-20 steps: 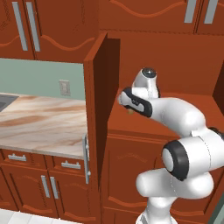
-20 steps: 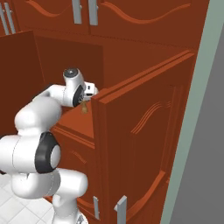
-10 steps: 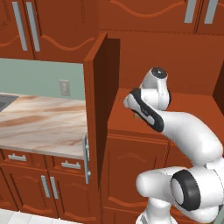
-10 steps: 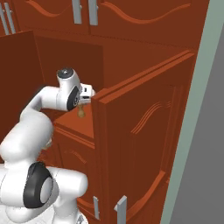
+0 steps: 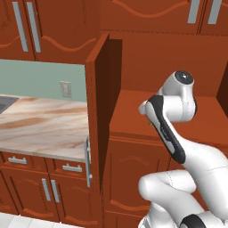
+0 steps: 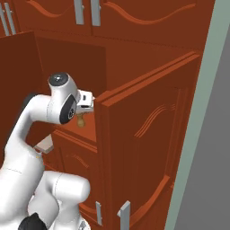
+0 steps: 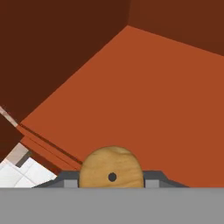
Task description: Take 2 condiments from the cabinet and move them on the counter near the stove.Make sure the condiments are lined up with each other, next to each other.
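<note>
Jaws closed on a shaker [image 7: 112, 169], gripping it from both sides; its round tan wooden top with a small dark centre hole faces the hand camera. In the right base view the shaker [image 6: 81, 120] hangs below the gripper [image 6: 83, 117], held above the cabinet shelf [image 6: 85, 130] and clear of it. The shelf [image 7: 144, 105] spreads bare beneath the jaws, with the dark cabinet wall [image 7: 57, 48] behind. Both cabinet doors stand open: one [image 5: 97, 111] to the left of the arm, one [image 6: 143, 152] to the right. The tabletop [image 5: 40, 127] lies left of the cabinet, well apart from the shaker.
</note>
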